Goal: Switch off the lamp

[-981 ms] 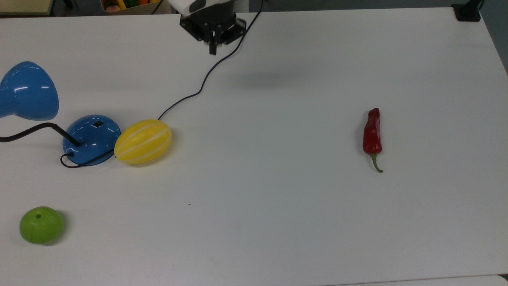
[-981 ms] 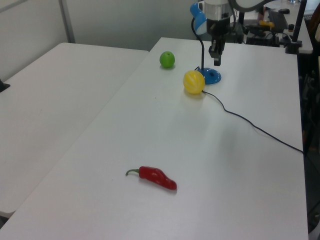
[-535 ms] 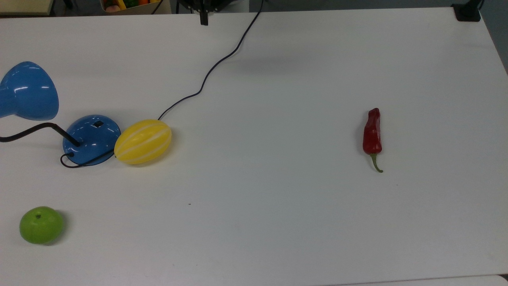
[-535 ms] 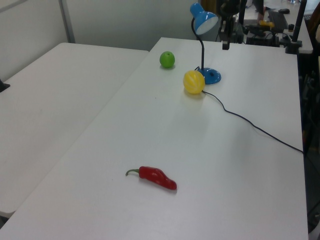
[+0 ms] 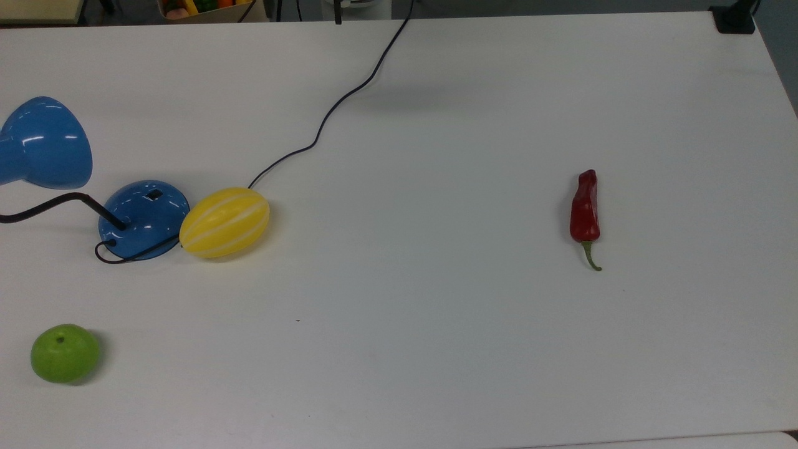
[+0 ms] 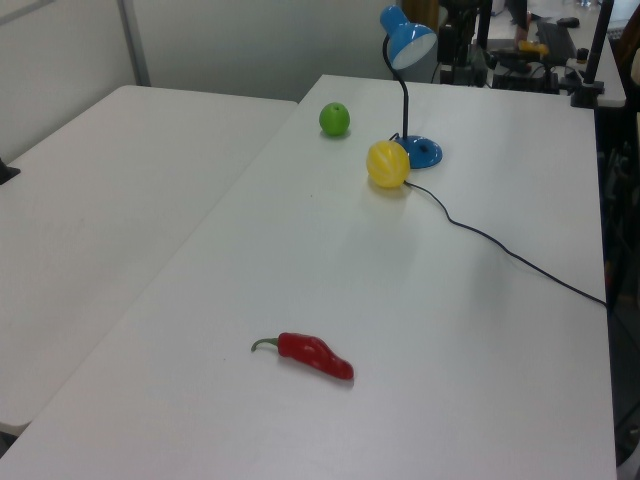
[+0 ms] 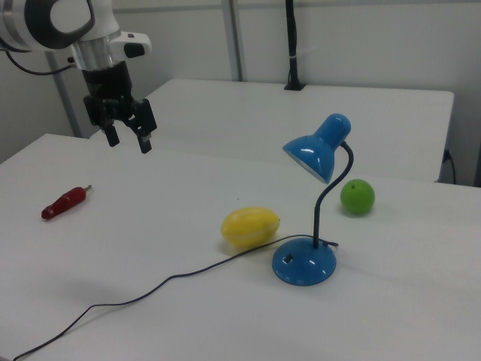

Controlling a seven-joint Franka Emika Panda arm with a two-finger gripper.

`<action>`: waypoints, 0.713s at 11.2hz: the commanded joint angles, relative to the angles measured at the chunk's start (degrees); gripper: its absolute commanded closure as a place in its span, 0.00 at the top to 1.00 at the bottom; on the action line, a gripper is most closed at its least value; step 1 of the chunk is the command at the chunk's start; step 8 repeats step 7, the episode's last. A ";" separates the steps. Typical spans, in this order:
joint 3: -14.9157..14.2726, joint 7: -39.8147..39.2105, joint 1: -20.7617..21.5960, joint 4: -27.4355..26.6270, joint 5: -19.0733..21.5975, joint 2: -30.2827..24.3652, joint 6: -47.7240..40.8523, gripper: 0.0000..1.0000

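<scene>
The lamp stands at the top view's left: blue shade, dome base with a small black switch, and a black neck. Its black cord runs off the table's far edge. In the right view the lamp's base and shade sit right of centre, and I see no glow under the shade. The left view has the lamp's base at the far end. My gripper hangs high above the table at the right view's left, far from the lamp and touching nothing.
A yellow striped melon lies against the lamp base. A green fruit sits near the top view's lower left corner. A red chili lies at the top view's right. A second white table adjoins.
The gripper has risen and drawn back toward the top view's upper edge, leaving almost all of that view. The lamp, melon, fruit and chili have not moved.
</scene>
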 commanded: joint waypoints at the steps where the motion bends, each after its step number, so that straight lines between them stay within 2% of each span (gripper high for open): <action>1: -0.13 -1.36 0.14 0.68 0.64 -0.39 -1.69 1.00; 8: 0.05 -1.80 0.67 0.41 0.12 -0.22 -2.57 1.00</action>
